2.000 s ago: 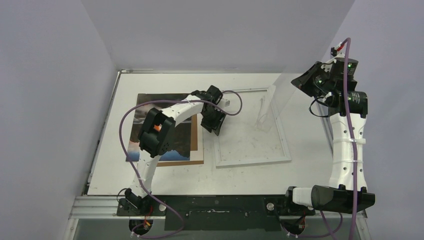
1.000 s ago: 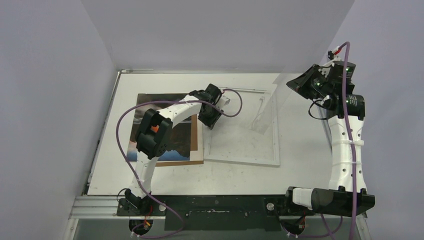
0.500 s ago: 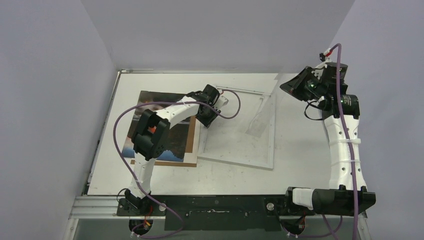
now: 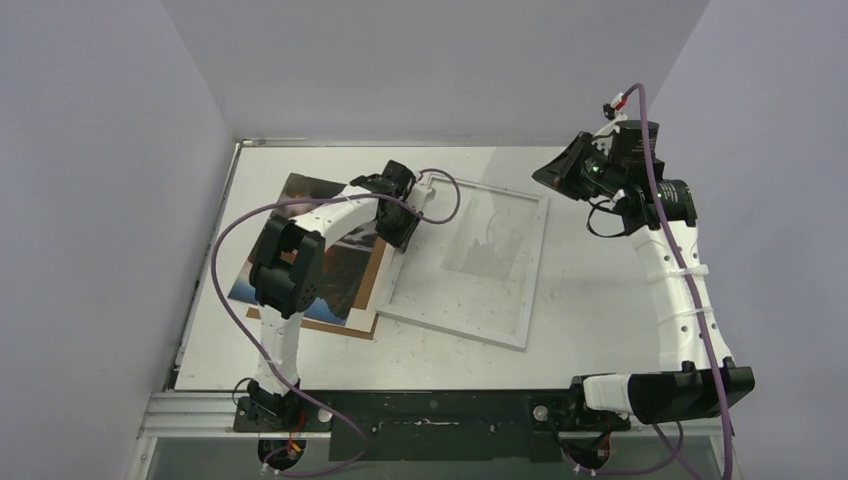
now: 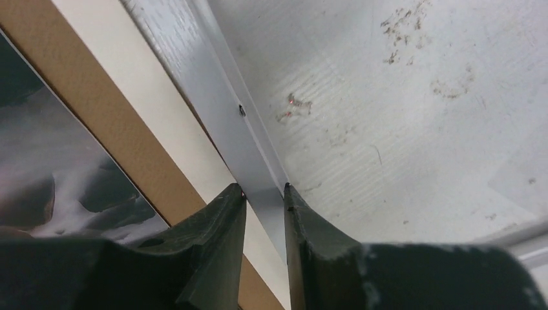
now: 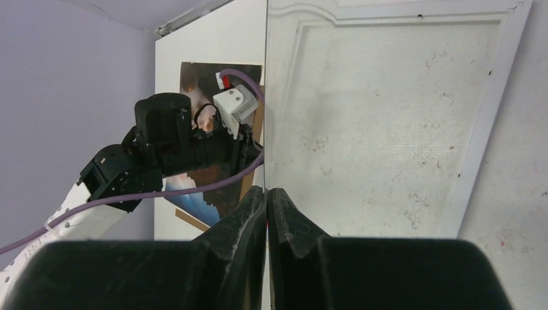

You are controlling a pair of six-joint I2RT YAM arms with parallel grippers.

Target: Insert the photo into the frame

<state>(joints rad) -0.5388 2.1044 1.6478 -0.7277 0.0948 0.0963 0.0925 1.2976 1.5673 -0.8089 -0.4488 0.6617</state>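
The frame (image 4: 450, 330), white-bordered with a clear middle, lies skewed on the table. My left gripper (image 4: 400, 235) straddles its left rail. In the left wrist view both fingertips press the white rail (image 5: 220, 97), so my left gripper (image 5: 263, 190) is shut on it. The photo (image 4: 345, 275), dark with blue patches, lies on a brown backing board (image 4: 330, 328) left of the frame, partly hidden by my left arm. High over the frame's far right corner, my right gripper (image 4: 550, 172) is shut on a thin clear pane (image 6: 267, 97), seen edge-on between its fingers (image 6: 267, 190).
Grey walls close in the table on the left, back and right. A raised metal lip (image 4: 215, 250) runs along the left edge. Purple cables loop off both arms. The brown board (image 5: 97, 97) lies close beside the frame's gripped rail.
The left gripper has narrowed onto the frame's rail and dragged it left, turning the frame clockwise. The photo and board turned with it. The right gripper moved left with the pane.
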